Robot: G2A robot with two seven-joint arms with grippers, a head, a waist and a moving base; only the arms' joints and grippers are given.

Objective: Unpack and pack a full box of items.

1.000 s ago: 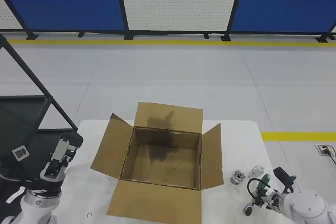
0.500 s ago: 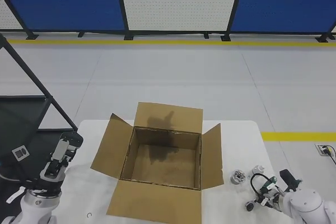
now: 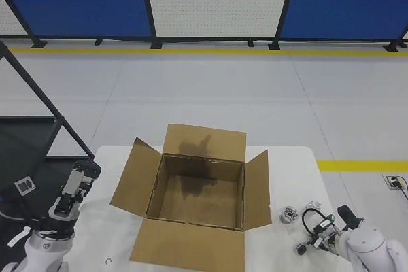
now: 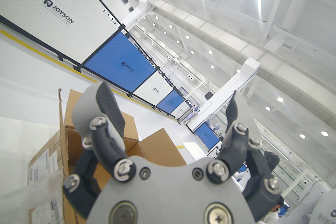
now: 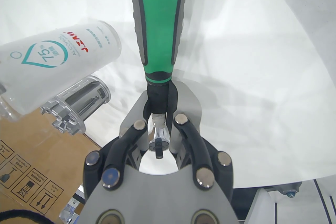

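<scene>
An open cardboard box (image 3: 204, 141) stands mid-table with its flaps spread and its inside bare. My right gripper (image 5: 158, 104) is shut on the neck of a green-handled ratchet wrench (image 5: 158, 12), just behind its metal head. The handle points away over the white table. From above, that gripper (image 3: 317, 238) and the wrench (image 3: 327, 219) sit at the table's front right corner. My left gripper (image 4: 169, 100) is open and empty, pointing up beside the box; from above this gripper (image 3: 78, 183) is left of the box.
A white bottle (image 5: 52, 59) and a ribbed metal cylinder (image 5: 78, 104) lie between the wrench and the box (image 5: 31, 151); from above they are the bottle (image 3: 313, 206) and cylinder (image 3: 288, 215). A black rack (image 3: 27, 136) stands left of the table (image 3: 289, 170).
My right gripper has shifted a little away from the table's front edge and sunk lower, with the wrench still in it. The left arm and the box have stayed put.
</scene>
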